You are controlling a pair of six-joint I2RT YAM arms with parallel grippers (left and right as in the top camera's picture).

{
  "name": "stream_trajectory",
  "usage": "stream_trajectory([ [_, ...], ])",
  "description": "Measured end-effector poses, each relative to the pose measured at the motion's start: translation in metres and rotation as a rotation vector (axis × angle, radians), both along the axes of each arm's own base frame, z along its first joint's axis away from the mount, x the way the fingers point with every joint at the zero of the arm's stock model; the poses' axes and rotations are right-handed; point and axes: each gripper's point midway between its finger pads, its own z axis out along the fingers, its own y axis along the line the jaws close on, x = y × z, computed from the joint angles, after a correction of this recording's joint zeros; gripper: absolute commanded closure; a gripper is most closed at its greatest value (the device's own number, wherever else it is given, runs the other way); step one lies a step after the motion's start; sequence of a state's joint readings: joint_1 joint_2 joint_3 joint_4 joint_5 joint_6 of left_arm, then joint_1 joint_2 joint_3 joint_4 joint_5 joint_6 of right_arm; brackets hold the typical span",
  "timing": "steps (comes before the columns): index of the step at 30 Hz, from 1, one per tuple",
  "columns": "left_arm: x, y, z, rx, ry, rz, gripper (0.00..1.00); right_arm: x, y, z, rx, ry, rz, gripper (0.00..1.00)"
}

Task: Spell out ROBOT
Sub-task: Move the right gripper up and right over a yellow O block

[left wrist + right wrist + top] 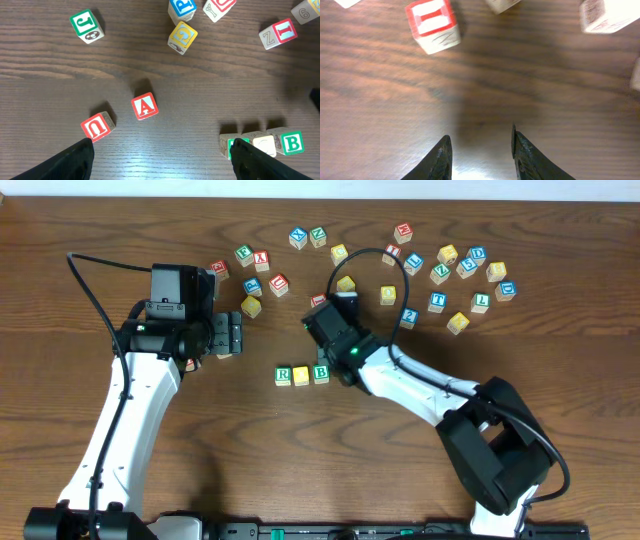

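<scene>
Right fingers [440, 162] nearest lens: slightly apart, empty above worktop [380, 100]. Left fingers [75, 160] wide, empty. We judge yellow-top cube [346, 284] just beyond right fingers, R-yellow-B row [301, 374] on our side of them; right arm [420, 385] nearer.

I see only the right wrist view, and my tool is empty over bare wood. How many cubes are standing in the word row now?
Observer: Three, side by side: R, a yellow-topped cube, B.
Operator: Where is the blue T?
Observer: Among the loose cubes on the right half of the table, beyond your forearm.
Operator: Is the left tool holding anything?
Observer: No, it stands open and empty.
</scene>
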State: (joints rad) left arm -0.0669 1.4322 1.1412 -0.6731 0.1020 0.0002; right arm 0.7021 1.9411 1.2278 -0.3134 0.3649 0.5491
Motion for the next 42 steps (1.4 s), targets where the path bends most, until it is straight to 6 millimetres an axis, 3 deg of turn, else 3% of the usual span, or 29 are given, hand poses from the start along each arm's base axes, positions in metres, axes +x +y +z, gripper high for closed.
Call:
stream_trajectory([
  [6, 0.000, 0.000, 0.000, 0.000, 0.000, 0.000, 0.14, 0.017, -0.014, 0.020, -0.053, -0.025, -0.020, 0.62],
  [15, 0.000, 0.000, 0.000, 0.000, 0.000, 0.000, 0.14, 0.046, -0.016, 0.090, -0.116, -0.112, -0.050, 0.60],
  [19, 0.000, 0.000, 0.000, 0.000, 0.000, 0.000, 0.14, 0.061, -0.025, 0.112, -0.118, -0.168, -0.100, 0.60],
  [33, 0.000, 0.000, 0.000, 0.000, 0.002, 0.000, 0.14, 0.084, -0.106, 0.110, -0.151, -0.149, -0.312, 0.62],
  [42, 0.000, 0.000, 0.000, 0.000, 0.001, 0.000, 0.14, 0.085, -0.116, 0.103, -0.127, -0.113, -0.317, 0.64],
])
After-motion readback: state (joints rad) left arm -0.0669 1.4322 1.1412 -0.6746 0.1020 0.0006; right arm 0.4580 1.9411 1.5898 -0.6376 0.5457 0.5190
